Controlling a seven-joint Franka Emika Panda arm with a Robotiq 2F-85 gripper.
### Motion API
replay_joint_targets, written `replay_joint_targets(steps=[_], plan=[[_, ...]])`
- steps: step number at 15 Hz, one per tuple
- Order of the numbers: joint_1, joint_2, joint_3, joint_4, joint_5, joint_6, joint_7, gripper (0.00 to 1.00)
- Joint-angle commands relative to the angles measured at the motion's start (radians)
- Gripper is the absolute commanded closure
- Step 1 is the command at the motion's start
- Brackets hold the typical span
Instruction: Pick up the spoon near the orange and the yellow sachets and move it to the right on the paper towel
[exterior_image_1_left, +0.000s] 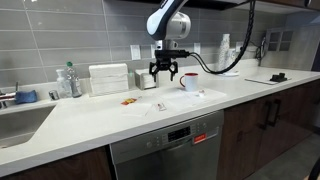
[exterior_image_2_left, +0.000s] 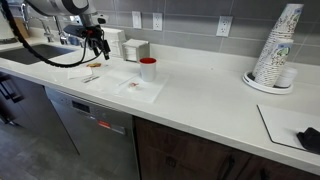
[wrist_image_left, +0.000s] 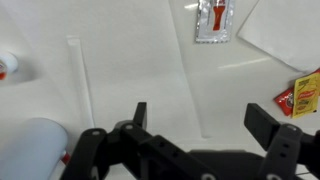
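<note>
My gripper (exterior_image_1_left: 164, 70) (exterior_image_2_left: 97, 38) is open and empty, hovering above the white counter, left of the red-and-white mug (exterior_image_1_left: 188, 81). In the wrist view its fingers (wrist_image_left: 200, 112) frame a bare white surface. The orange and yellow sachets (wrist_image_left: 305, 95) lie at the right edge of that view, and they also show in both exterior views (exterior_image_1_left: 128, 101) (exterior_image_2_left: 90, 77). A paper towel (exterior_image_1_left: 205, 95) (exterior_image_2_left: 143, 90) lies flat in front of the mug. A faint pale long strip (wrist_image_left: 82, 80) might be the spoon; I cannot tell.
A red-and-white packet (wrist_image_left: 213, 20) lies at the top of the wrist view. A white ribbed box (exterior_image_1_left: 108, 78), a bottle (exterior_image_1_left: 70, 80) and a sink (exterior_image_1_left: 20, 115) lie to one side. Stacked paper cups (exterior_image_2_left: 280, 50) stand far along the counter.
</note>
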Motion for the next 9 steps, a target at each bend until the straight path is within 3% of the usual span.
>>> replay_joint_targets(steps=[1, 4, 9], plan=[[-0.031, -0.013, 0.012, 0.090, 0.026, -0.196, -0.007, 0.00], [-0.048, -0.057, 0.022, 0.122, 0.019, -0.290, -0.090, 0.00], [-0.045, -0.073, 0.022, 0.126, -0.005, -0.269, -0.093, 0.00]])
